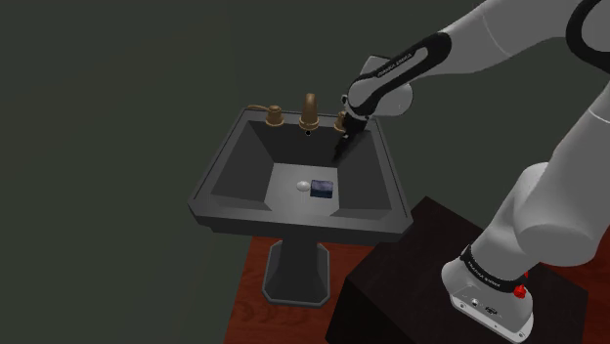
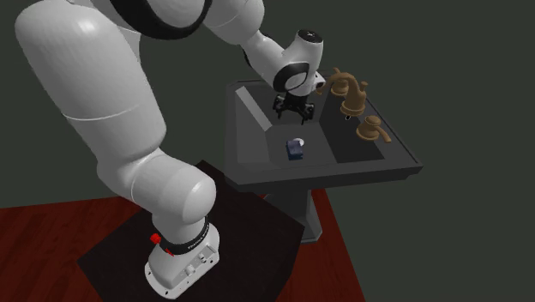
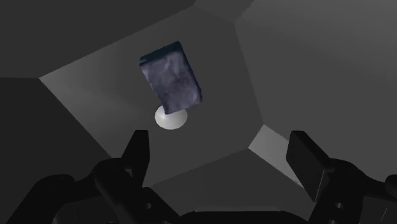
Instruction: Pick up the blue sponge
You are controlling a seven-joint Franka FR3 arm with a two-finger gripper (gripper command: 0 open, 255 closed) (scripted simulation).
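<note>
Writing: tiny white letters on the black band (image 1: 409, 62) near my wrist; can't read them.
Claw: my claw (image 1: 342, 151) (image 2: 292, 110) (image 3: 222, 147) is open, fingers wide apart, nothing btwn them. It hangs over the sink bowl.
Sponge: the sponge (image 1: 321, 188) (image 2: 296, 150) (image 3: 172, 75) has dark blue sides & a grey-blue blotchy top. It lies flat on the bowl's bottom, below my claw, not touching it.
Drain: white round drain (image 1: 302, 184) (image 3: 171, 118), right by the sponge.
Sink: dark grey sink (image 1: 293, 223) (image 2: 360, 170), square w/ sloped walls, on a dark foot.
Tap: brown tap (image 1: 310, 109) (image 2: 345, 86) w/ a brown knob on each side, on the back rim.
Stand: my dark box (image 1: 391, 283) (image 2: 249, 240), just beside the sink's foot.
Floor: red-brown wood floor (image 1: 249, 303) (image 2: 51, 232).
Room: plain dark grey-green wall (image 1: 98, 98) behind; the light is dim.
</note>
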